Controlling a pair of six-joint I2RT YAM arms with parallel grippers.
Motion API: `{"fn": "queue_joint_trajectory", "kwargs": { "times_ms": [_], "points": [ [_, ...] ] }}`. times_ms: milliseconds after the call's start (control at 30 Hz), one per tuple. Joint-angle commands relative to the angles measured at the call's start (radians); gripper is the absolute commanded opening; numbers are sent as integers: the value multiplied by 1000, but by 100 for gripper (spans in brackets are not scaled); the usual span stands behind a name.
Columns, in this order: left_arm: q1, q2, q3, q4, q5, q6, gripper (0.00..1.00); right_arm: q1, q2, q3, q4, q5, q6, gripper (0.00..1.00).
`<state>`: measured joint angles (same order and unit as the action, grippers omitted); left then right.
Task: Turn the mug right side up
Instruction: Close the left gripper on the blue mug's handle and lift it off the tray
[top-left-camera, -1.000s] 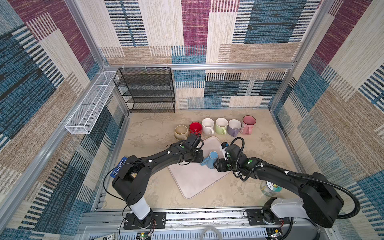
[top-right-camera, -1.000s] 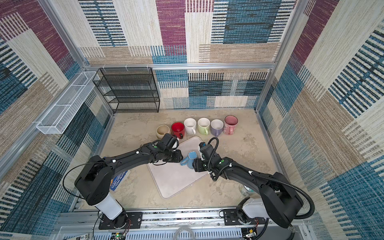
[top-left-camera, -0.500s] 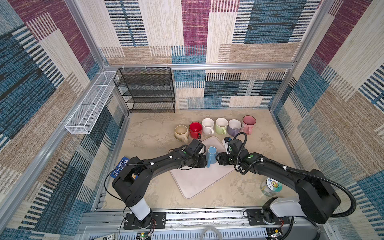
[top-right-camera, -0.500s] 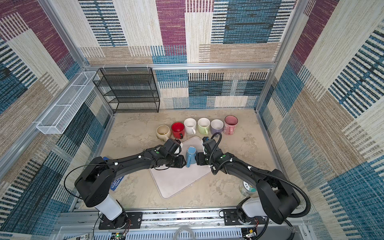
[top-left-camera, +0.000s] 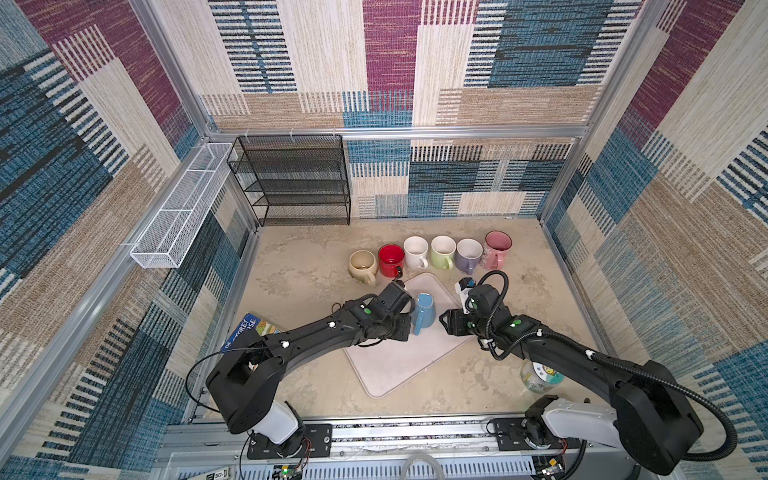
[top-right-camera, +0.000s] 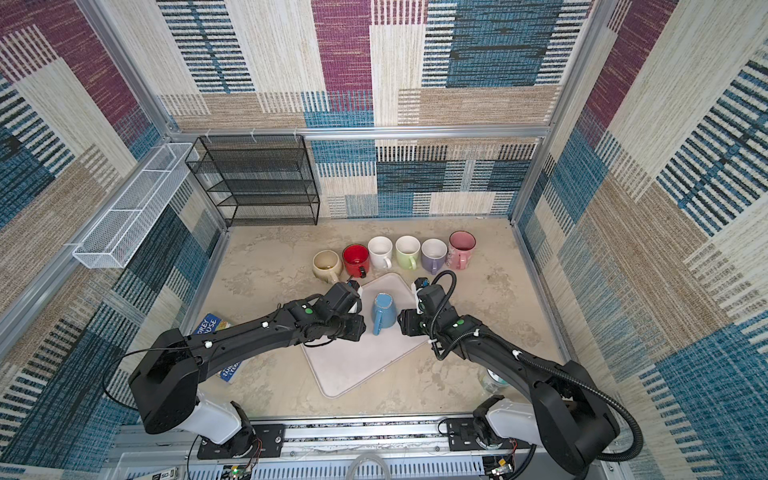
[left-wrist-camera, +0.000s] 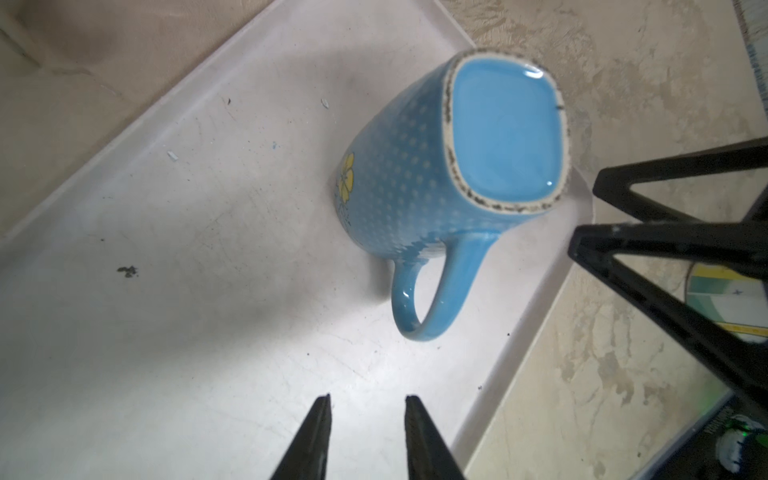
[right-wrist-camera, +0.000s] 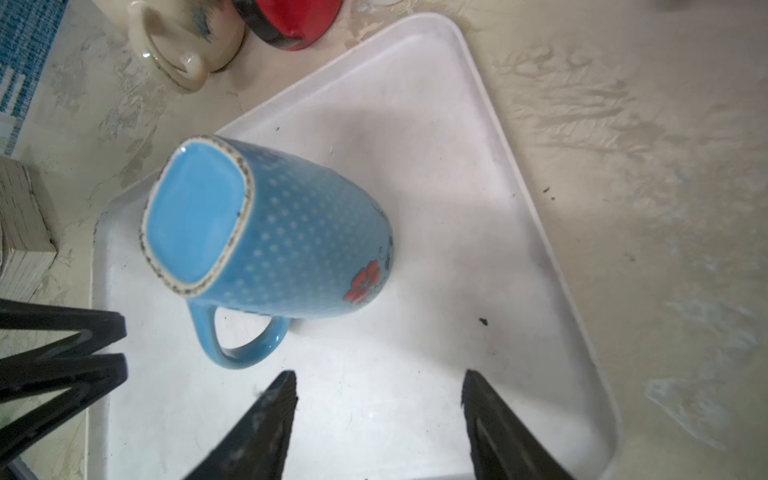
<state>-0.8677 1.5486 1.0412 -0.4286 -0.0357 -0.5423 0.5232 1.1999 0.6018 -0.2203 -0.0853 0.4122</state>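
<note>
Patchwork woven panels (top-left-camera: 390, 62) in blue, magenta, beige and cream cover the left, far and right walls. Aluminium frame bars (top-left-camera: 399, 132) run up the far corners and across the far wall. The floor (top-left-camera: 307, 253) is a beige, mottled, stone-like surface. At the far left a black wire-mesh shelf rack (top-left-camera: 291, 183) with several tiers stands upright on the floor against the far wall. A long white wire basket (top-left-camera: 178, 216) hangs on the left wall, above the floor. The light is bright and even, with only soft shadows.
</note>
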Motion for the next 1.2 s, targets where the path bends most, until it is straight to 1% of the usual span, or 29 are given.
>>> {"fn": "queue_joint_trajectory", "kwargs": {
  "times_ms": [0, 133, 300, 500, 1000, 1167],
  "points": [
    [-31, 0, 38, -66, -112, 50, 35, -30, -42, -33, 57, 9, 45, 67],
    [-74, 30, 96, -103, -176, 71, 35, -96, -60, -44, 79, -34, 57, 67],
    [-109, 84, 172, -154, -235, 84, 35, -147, -57, -49, 115, -91, 68, 67],
    [-110, 121, 212, -158, -224, 89, 34, -167, -42, -52, 123, -98, 62, 67],
    [-114, 230, 334, -197, -212, 92, 34, -166, -60, -75, 141, -95, 60, 67],
    [-117, 266, 357, -197, -217, 82, 39, -167, -66, -82, 145, -96, 56, 67]
  ]
}}
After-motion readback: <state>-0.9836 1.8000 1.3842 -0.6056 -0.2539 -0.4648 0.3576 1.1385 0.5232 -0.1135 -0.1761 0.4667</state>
